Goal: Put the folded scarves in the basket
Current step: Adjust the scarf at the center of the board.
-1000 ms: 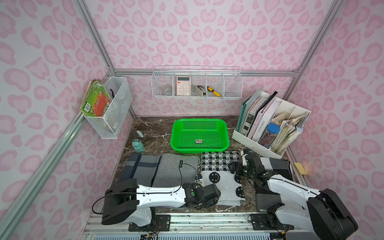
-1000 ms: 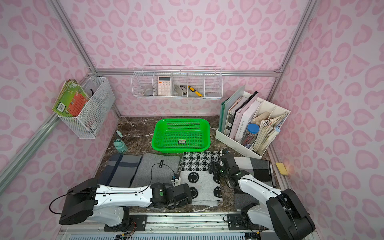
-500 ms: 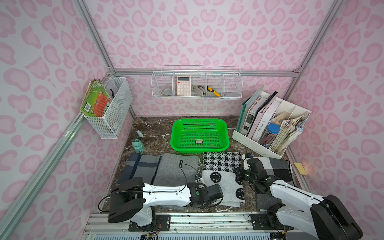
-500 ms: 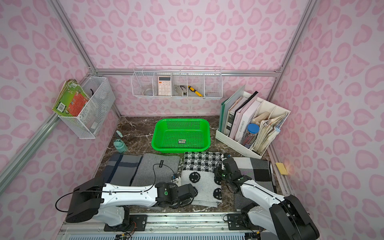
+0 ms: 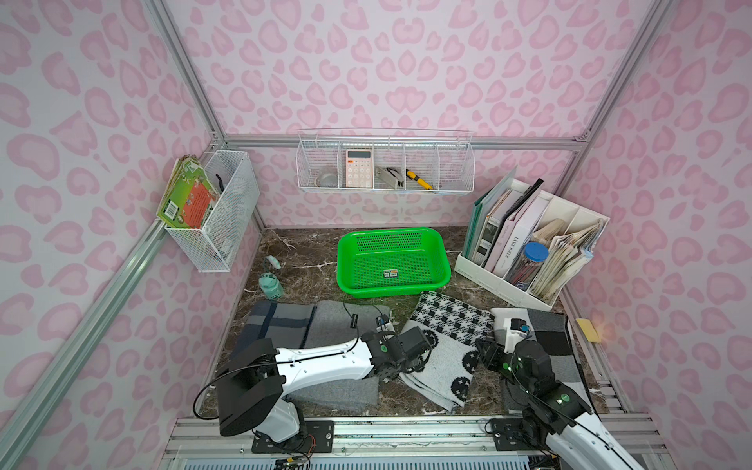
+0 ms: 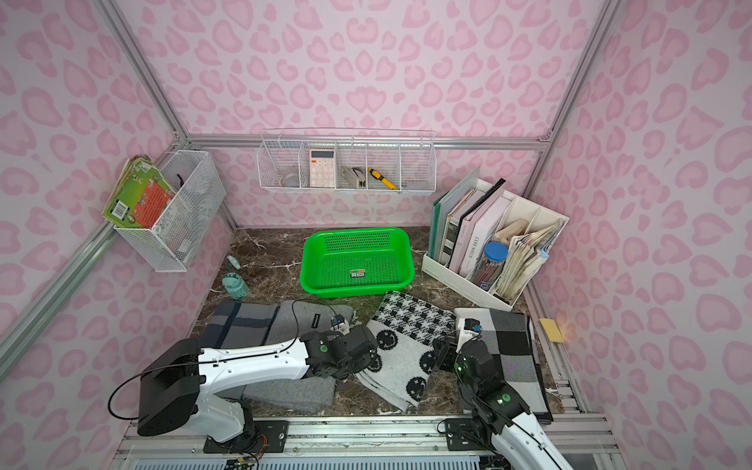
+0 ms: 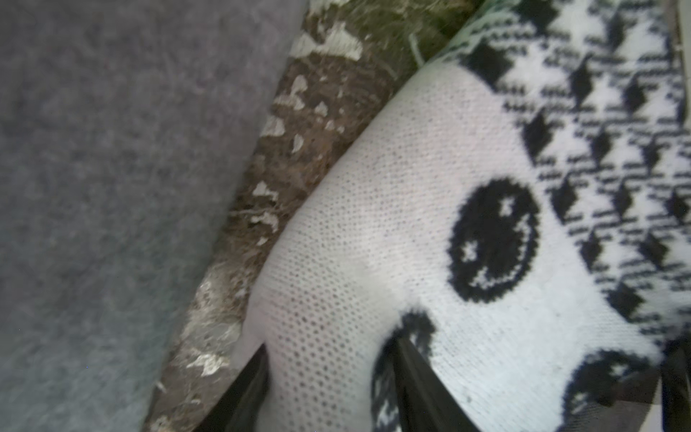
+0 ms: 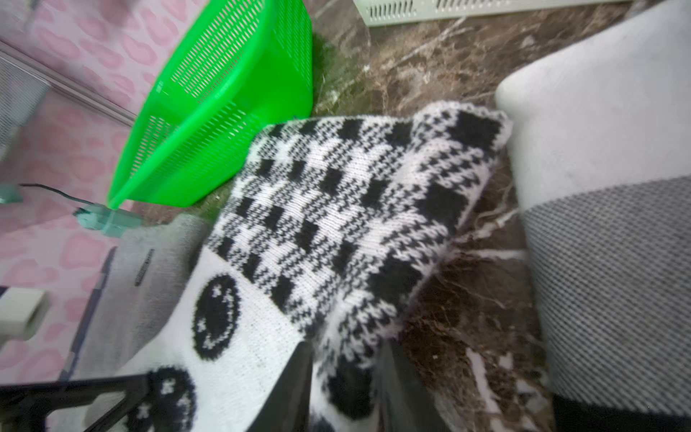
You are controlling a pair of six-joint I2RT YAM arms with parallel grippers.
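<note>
opening around folded scarf [image 5: 443, 337] edges with my left gripper [image 7: 331, 349] and right gripper [image 8: 346, 349] | fingers [image 7: 246, 389] mostly cut off | basket [image 5: 392, 291] just beyond

Both top views look down from high above the robot's edge of the worktop [image 5: 301, 260] toward the back wall, far enough to take in the whole cell; they share nearly the same scene, shifted slightly sideways. The left wrist camera sits very near the scarf [image 7: 374, 224], looking along the left gripper [image 7: 329, 366]. The right wrist camera, also near, looks past the right gripper [image 8: 346, 351] across the same scarf to the basket [image 8: 224, 93], seen in both top views too.
</note>
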